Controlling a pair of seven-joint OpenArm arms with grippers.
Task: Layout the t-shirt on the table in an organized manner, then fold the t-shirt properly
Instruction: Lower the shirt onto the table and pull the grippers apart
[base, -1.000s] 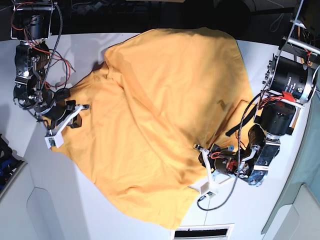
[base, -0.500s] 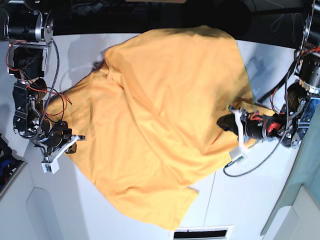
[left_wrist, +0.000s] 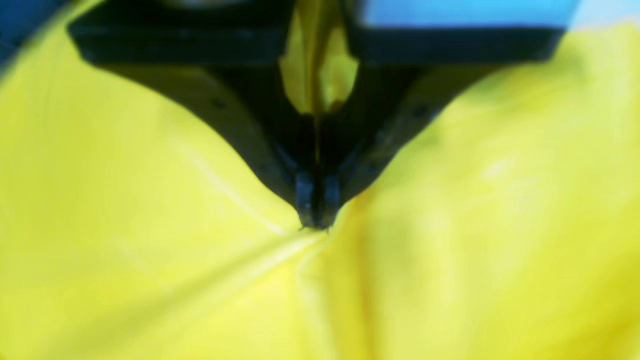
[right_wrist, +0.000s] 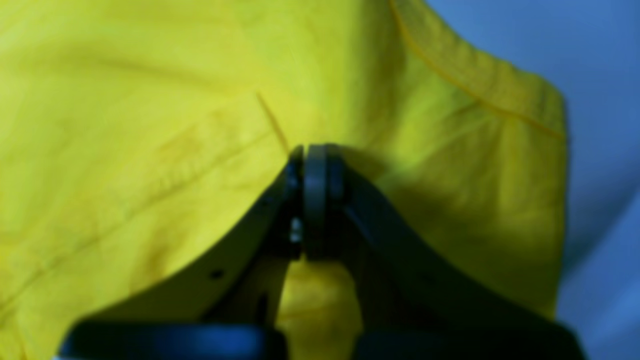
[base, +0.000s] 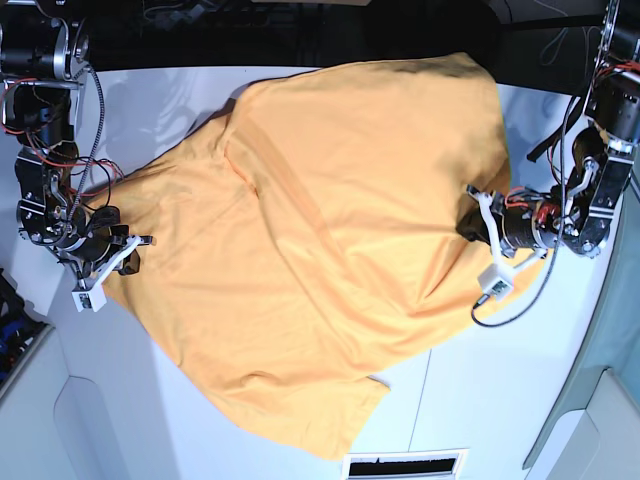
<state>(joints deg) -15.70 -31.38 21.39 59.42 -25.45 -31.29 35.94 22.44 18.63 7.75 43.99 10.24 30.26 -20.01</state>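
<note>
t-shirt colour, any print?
The t-shirt is plain orange, no print visible; base view shows it best.

T-shirt (base: 320, 240) covers mid table (base: 180, 100); bare room at 11 & 5 o'clock, arms block 9 & 3.

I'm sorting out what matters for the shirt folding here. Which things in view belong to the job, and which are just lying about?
Belonging to the job:
- t-shirt, spread rumpled
- table under it
- left hand, pinching the cloth
- right hand, pinching the cloth

Just lying about:
- vent grille at the table's near edge
</note>
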